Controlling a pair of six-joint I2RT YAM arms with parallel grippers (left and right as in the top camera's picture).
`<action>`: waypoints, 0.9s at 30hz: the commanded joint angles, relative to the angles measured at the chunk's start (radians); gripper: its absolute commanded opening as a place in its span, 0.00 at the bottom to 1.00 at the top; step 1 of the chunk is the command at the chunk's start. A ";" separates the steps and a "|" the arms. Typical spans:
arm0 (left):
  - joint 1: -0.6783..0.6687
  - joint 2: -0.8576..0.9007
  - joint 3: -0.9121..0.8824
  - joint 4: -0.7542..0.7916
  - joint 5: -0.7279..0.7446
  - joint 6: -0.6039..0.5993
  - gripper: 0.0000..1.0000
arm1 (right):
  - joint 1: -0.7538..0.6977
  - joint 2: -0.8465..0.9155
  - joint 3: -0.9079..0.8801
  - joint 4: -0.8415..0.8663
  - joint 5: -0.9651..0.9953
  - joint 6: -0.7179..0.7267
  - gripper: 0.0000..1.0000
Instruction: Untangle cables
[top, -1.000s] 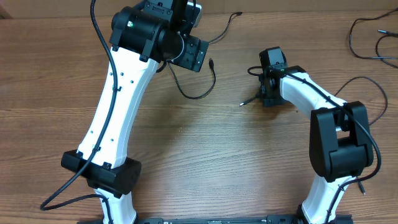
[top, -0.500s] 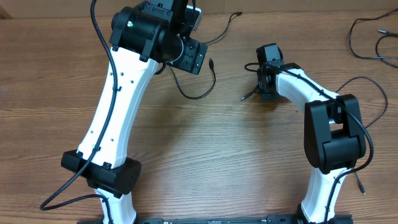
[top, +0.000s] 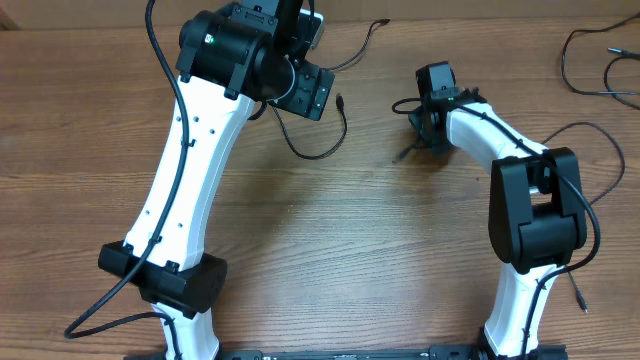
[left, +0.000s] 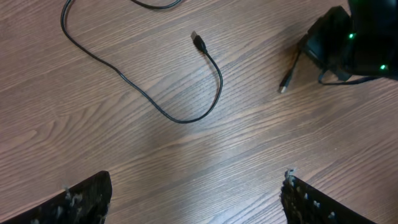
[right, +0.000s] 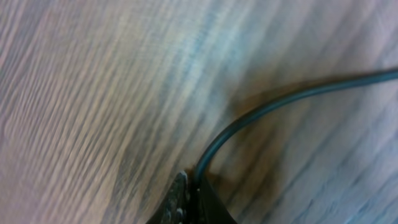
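One thin black cable lies in a loose loop on the wooden table, its plug free; in the left wrist view this cable curves below its plug. My left gripper hangs above it, open and empty. A second cable runs through my right gripper, which is shut on it low over the table, with its plug end trailing to the left. In the right wrist view that cable leaves the closed tips of the right gripper and arcs to the right.
Another thin strand runs from under the left wrist toward the far edge. More black cords lie at the far right corner. The left arm spans the table's left half.
The right gripper has shut on the cable and moved slightly toward the far edge, dragging the plug end along. The left arm has not moved.
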 joint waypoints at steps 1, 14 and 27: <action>-0.002 0.003 0.000 -0.002 0.003 -0.013 0.87 | -0.012 -0.049 0.121 0.008 0.046 -0.419 0.04; -0.002 0.003 0.000 -0.001 -0.021 0.005 0.88 | -0.081 -0.150 0.178 -0.118 0.526 -1.025 0.04; -0.002 0.003 0.000 0.002 -0.031 0.031 0.91 | -0.431 -0.148 0.172 -0.302 0.281 -0.804 0.04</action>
